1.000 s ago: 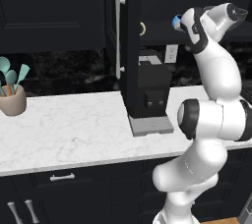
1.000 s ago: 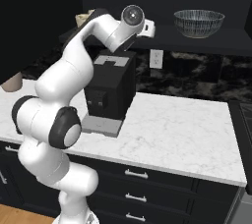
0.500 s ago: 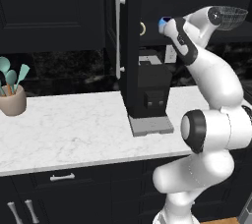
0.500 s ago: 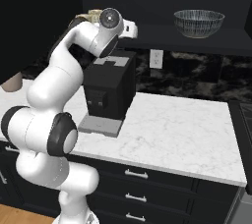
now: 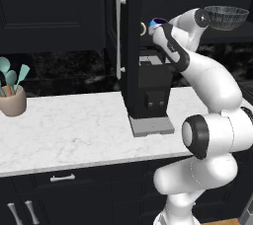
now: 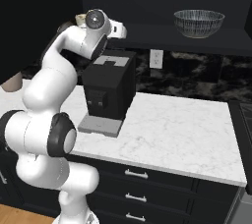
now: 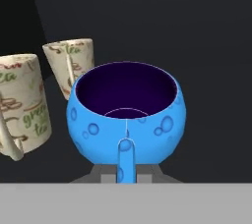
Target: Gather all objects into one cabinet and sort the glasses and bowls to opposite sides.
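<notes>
At the left of the hand view two cream mugs (image 7: 19,105) sit side by side in the dark cabinet (image 5: 129,46), handles toward the camera. Centre frame is the blue cup (image 7: 127,112), close up, looks like stiff, slick glazed ceramic, so probably light but chippable; rim or handle seems the spot to grab. Pincer state: can't tell. The see-through bowl (image 6: 199,22) sits on the shelf, upper right of the right base view.

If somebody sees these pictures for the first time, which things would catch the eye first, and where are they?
The bright-blue vessel with its dark inside stands out most, right in front of the hand camera, with two cream mugs beside it against the black cabinet. Next comes the wide see-through bowl, alone on the far side of the cabinet shelf, above the marble counter.
</notes>
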Motion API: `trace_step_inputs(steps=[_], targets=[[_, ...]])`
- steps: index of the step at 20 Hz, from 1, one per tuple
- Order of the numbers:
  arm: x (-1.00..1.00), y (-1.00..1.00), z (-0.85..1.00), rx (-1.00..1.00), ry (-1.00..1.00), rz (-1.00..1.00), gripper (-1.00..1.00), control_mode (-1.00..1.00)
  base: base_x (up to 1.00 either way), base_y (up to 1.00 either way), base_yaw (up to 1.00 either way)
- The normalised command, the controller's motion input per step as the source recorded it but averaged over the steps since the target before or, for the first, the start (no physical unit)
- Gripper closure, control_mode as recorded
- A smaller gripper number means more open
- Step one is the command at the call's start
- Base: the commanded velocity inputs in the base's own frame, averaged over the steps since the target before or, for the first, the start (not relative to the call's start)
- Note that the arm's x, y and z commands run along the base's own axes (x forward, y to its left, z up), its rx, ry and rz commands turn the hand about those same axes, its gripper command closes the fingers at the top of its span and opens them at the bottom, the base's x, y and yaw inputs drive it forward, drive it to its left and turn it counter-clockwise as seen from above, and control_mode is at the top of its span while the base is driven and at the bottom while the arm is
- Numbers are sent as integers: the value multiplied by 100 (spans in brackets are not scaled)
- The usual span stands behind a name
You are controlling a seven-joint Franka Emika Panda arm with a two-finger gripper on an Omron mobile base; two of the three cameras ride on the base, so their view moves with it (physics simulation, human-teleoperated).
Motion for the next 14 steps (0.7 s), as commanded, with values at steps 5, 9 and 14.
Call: trace_step_inputs(steps=[5,9,14], targets=[[16,0,0,0,3,0,100,-100,0,0,0],[11,0,0,0,2,0,100,-100,0,0,0],[4,0,0,0,2,0,100,-100,0,0,0]])
